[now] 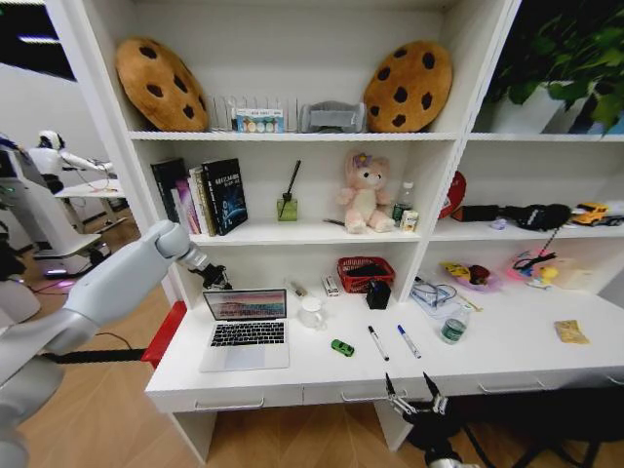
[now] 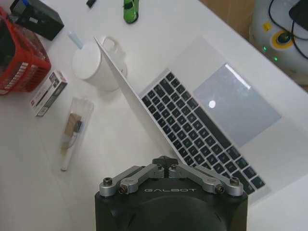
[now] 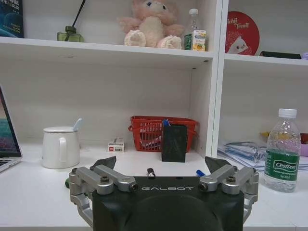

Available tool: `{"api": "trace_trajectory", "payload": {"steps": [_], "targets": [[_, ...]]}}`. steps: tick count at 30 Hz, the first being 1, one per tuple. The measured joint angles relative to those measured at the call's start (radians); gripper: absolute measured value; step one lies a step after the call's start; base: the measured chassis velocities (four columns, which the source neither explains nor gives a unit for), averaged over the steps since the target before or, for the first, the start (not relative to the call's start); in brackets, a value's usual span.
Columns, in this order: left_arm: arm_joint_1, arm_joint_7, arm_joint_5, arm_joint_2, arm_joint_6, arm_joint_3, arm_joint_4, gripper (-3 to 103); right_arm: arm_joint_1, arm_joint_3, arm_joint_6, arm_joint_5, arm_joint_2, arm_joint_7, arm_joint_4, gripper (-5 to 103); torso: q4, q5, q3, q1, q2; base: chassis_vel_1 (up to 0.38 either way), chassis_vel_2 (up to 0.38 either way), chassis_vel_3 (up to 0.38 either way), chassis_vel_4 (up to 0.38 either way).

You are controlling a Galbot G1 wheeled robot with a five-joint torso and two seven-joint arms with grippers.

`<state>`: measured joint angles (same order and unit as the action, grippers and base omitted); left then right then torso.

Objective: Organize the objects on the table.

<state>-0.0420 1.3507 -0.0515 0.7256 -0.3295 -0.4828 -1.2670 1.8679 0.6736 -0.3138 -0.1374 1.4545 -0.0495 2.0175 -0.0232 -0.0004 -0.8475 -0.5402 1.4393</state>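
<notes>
The silver laptop [image 1: 244,330] stands open at the left of the white table [image 1: 487,369]. My left gripper [image 1: 218,280] sits behind its screen, shut on the lid's top edge near the left corner [image 2: 166,162]. Two pens [image 1: 377,342] [image 1: 409,341], a tiny green item [image 1: 342,347], a clear bottle with a green label [image 1: 453,327] and a yellow packet [image 1: 571,331] lie to the right. My right gripper [image 1: 414,400] hangs open below the table's front edge, facing the shelves [image 3: 161,162]; the bottle [image 3: 282,154] stands beyond it.
A white mug [image 1: 311,312], a red basket [image 1: 366,273] and a black box [image 1: 378,293] stand at the back of the table. Beside the mug lie a small carton [image 2: 48,92] and a wrapped item [image 2: 72,130]. Shelves rise behind. A red object [image 1: 166,333] stands at the table's left end.
</notes>
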Motion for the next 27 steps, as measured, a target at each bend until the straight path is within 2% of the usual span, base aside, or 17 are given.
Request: {"api": "trace_trajectory", "payload": {"steps": [3,10,12,13,14,15,17,18,19,20,21,22,23,24,25,26,27], "targets": [[0.077,-0.011,0.016,-0.062,0.016,0.009,-0.132,0,0.004,0.001,0.000,0.000,-0.001,0.001,-0.001,100,0.0001,0.0002,0.000,0.000,0.000,0.000,0.000,0.000,0.000],[0.217,-0.028,-0.001,-0.133,0.023,0.080,-0.249,0,0.005,-0.005,0.000,0.002,-0.003,0.001,-0.002,100,0.0002,0.0000,0.000,0.000,0.000,0.000,0.000,0.000,0.000],[0.327,-0.057,-0.016,-0.172,0.026,0.163,-0.285,0,0.003,-0.010,0.004,0.004,-0.004,0.001,-0.002,100,-0.0001,0.0006,0.000,0.000,0.000,0.000,0.000,0.000,0.000],[0.404,-0.092,-0.007,-0.186,0.035,0.227,-0.289,0,0.003,-0.012,0.008,0.002,-0.005,0.002,0.001,100,-0.0002,0.0004,0.000,0.000,0.000,0.000,0.000,0.000,0.000],[0.404,-0.092,-0.007,-0.186,0.035,0.227,-0.289,0,0.003,-0.012,0.008,0.002,-0.005,0.002,0.001,100,-0.0002,0.0004,0.000,0.000,0.000,0.000,0.000,0.000,0.000],[0.475,-0.141,0.038,-0.196,0.053,0.288,-0.283,0,0.003,-0.015,0.013,-0.003,-0.005,0.010,0.006,100,-0.0001,0.0003,0.000,0.000,0.000,0.000,0.000,0.000,0.000],[0.638,-0.288,0.234,-0.222,0.128,0.410,-0.251,0,0.006,-0.020,0.036,-0.027,-0.001,0.030,0.020,100,0.0004,-0.0001,0.000,0.000,0.000,0.000,0.000,0.000,0.000],[0.638,-0.288,0.234,-0.222,0.128,0.410,-0.251,0,0.006,-0.020,0.036,-0.027,-0.001,0.030,0.020,100,0.0004,-0.0001,0.000,0.000,0.000,0.000,0.000,0.000,0.000],[0.730,-0.384,0.375,-0.243,0.167,0.465,-0.238,0,0.008,-0.020,0.053,-0.039,0.002,0.049,0.027,100,0.0007,-0.0005,0.000,0.000,0.000,0.000,0.000,0.000,0.000],[0.730,-0.384,0.375,-0.243,0.167,0.465,-0.238,0,0.008,-0.020,0.053,-0.039,0.002,0.049,0.027,100,0.0007,-0.0005,0.000,0.000,0.000,0.000,0.000,0.000,0.000],[0.846,-0.478,0.491,-0.257,0.190,0.546,-0.236,0,0.012,-0.020,0.076,-0.048,0.003,0.072,0.032,100,0.0005,0.0006,0.000,0.000,0.000,0.000,0.000,0.000,0.000],[0.891,-0.519,0.522,-0.258,0.193,0.576,-0.239,0,0.015,-0.020,0.088,-0.050,0.003,0.083,0.034,100,0.0006,0.0007,0.000,0.000,0.000,0.000,0.000,0.000,0.000],[0.949,-0.604,0.564,-0.251,0.201,0.617,-0.246,0,0.022,-0.015,0.104,-0.051,0.006,0.097,0.040,100,0.0011,0.0001,0.000,0.000,0.000,0.000,0.000,0.000,0.000],[0.949,-0.604,0.564,-0.251,0.201,0.617,-0.246,0,0.022,-0.015,0.104,-0.051,0.006,0.097,0.040,100,0.0011,0.0001,0.000,0.000,0.000,0.000,0.000,0.000,0.000],[0.988,-0.744,0.613,-0.219,0.229,0.656,-0.255,0,0.036,-0.006,0.121,-0.052,0.015,0.109,0.050,100,0.0009,0.0006,0.000,0.000,0.000,0.000,0.000,0.000,0.000],[1.003,-0.846,0.647,-0.191,0.251,0.679,-0.266,0,0.048,-0.001,0.132,-0.056,0.022,0.112,0.059,100,-0.0001,0.0005,0.000,0.000,0.000,0.000,0.000,0.000,0.000],[1.032,-0.983,0.686,-0.158,0.286,0.718,-0.290,6,0.056,0.000,0.143,-0.065,0.025,0.119,0.071,100,-0.0014,-0.0002,0.000,0.000,0.000,0.000,0.000,0.000,0.000]]}}
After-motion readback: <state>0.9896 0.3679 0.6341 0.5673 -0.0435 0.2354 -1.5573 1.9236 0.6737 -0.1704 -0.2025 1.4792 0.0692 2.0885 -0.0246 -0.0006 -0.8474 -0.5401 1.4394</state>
